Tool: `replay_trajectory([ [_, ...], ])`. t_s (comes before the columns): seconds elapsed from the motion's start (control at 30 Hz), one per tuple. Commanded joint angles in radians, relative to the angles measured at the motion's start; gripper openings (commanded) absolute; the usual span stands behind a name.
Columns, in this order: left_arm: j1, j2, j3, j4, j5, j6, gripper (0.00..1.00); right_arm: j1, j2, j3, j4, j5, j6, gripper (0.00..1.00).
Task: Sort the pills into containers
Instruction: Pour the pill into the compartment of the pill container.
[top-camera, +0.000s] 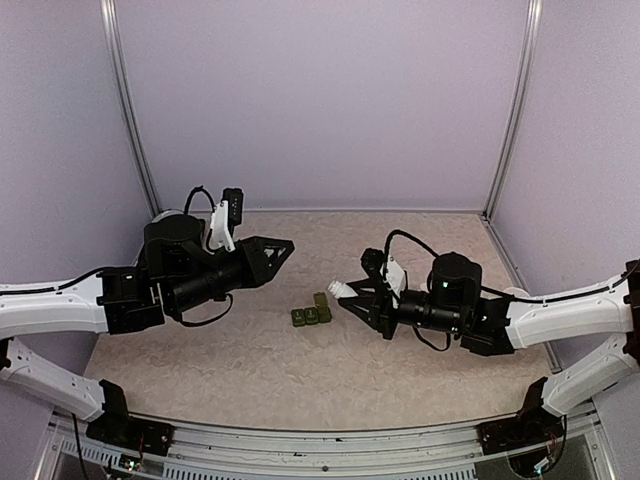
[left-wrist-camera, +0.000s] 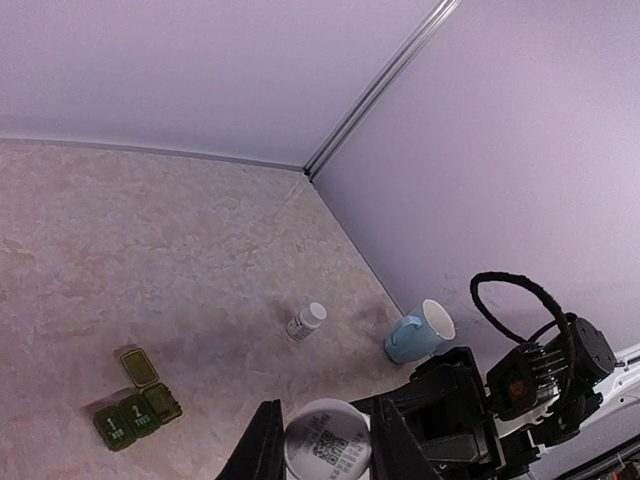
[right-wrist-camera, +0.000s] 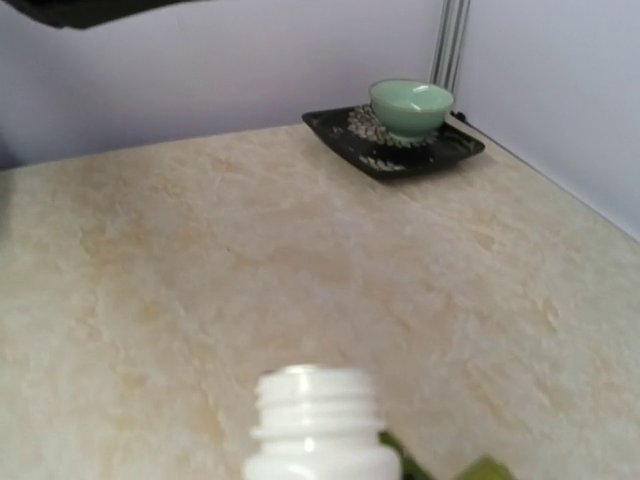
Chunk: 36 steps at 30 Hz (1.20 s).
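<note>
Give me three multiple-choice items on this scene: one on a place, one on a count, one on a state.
1. The pale green bowl stands on: A the bare table; B a black tray; C a mug.
2. The dark green containers strip has: A two compartments; B five; C three.
3. The white bottle in the right gripper is: A uncapped; B capped; C lying on the table.
Answers: B, the tray shows all around the bowl; C, three squares sit in a row; A, bare neck threads show.
</note>
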Motion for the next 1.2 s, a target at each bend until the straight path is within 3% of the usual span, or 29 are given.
replay_trajectory([
  [0.0, 0.016, -0.061, -0.107, 0.103, -0.037, -0.002, 0.23, -0.002, 0.005, -0.080, 0.160, 0.020, -0.011, 0.00],
  [0.43, 0.024, -0.118, -0.199, 0.120, -0.064, 0.008, 0.22, -0.053, 0.226, -0.189, 0.564, 0.081, 0.039, 0.00],
  [1.17, 0.032, -0.194, -0.254, 0.104, -0.072, 0.016, 0.22, -0.128, 0.511, -0.059, 0.544, -0.033, 0.050, 0.00],
])
